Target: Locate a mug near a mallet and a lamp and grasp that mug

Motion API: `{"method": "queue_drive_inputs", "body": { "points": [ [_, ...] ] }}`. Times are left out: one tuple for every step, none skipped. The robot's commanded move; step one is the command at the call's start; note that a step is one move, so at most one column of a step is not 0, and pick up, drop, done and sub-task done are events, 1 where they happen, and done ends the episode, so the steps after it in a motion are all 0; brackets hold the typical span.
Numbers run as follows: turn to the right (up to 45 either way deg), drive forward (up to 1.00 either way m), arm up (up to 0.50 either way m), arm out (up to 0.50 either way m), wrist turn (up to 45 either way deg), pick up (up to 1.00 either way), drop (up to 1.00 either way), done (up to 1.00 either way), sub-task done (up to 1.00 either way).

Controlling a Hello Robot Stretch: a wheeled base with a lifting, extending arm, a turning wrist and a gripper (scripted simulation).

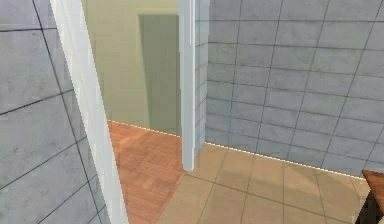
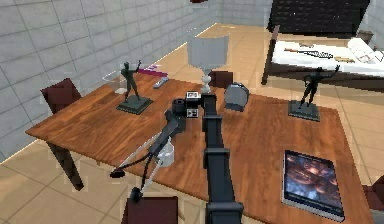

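Observation:
In the arm side view the dark arm (image 2: 217, 165) rises over a wooden table (image 2: 265, 135). My gripper (image 2: 137, 168) reaches out to the left of the two white squares (image 2: 188, 104), low above the tabletop. A small pale mug-like thing (image 2: 165, 152) stands on the table right by the gripper's body. The gripper holds nothing. A lamp with a white shade (image 2: 210, 55) stands at the table's far side. No shape here reads clearly as a mallet.
Two dark figurines (image 2: 130, 85) (image 2: 310, 95), a grey box-like thing (image 2: 237, 97), a pink flat thing (image 2: 150, 72) and a dark book (image 2: 313, 180) are on the table. Chairs (image 2: 60, 95) (image 2: 150, 210) surround it. A bed (image 2: 320, 50) lies beyond. The forward view has a white door frame (image 1: 188, 80) between tiled walls.

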Motion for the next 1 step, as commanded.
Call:
{"method": "queue_drive_inputs", "body": {
  "points": [
    [0.0,0.00,0.00,0.00,45.0,0.00,0.00,0.00,0.00]
  ]
}}
